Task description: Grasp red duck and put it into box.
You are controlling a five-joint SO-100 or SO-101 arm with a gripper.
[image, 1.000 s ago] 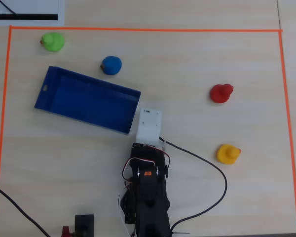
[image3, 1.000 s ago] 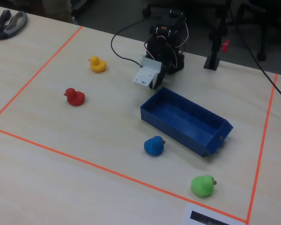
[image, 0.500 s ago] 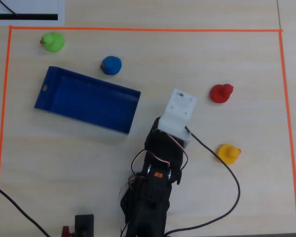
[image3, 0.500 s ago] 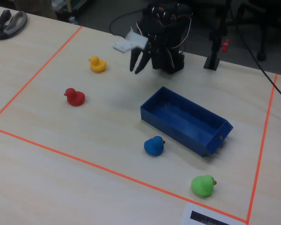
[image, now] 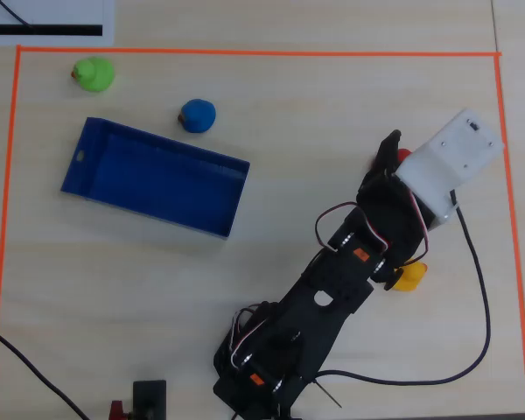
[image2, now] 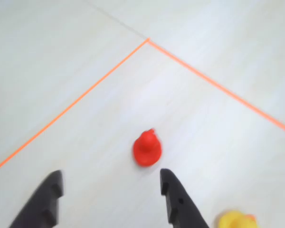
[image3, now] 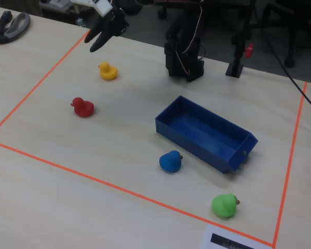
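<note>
The red duck stands on the pale table, just ahead of my gripper and nearer the right finger. The jaws are about half open and empty, held above the table. In the fixed view the red duck sits at the left, with the gripper raised behind it. In the overhead view only a sliver of the red duck shows beside the black finger. The dark-blue box lies empty at the left, far from the gripper; it also shows in the fixed view.
A yellow duck sits close by the right finger and shows beside the arm in the overhead view. A blue duck and a green duck lie beyond the box. Orange tape borders the work area.
</note>
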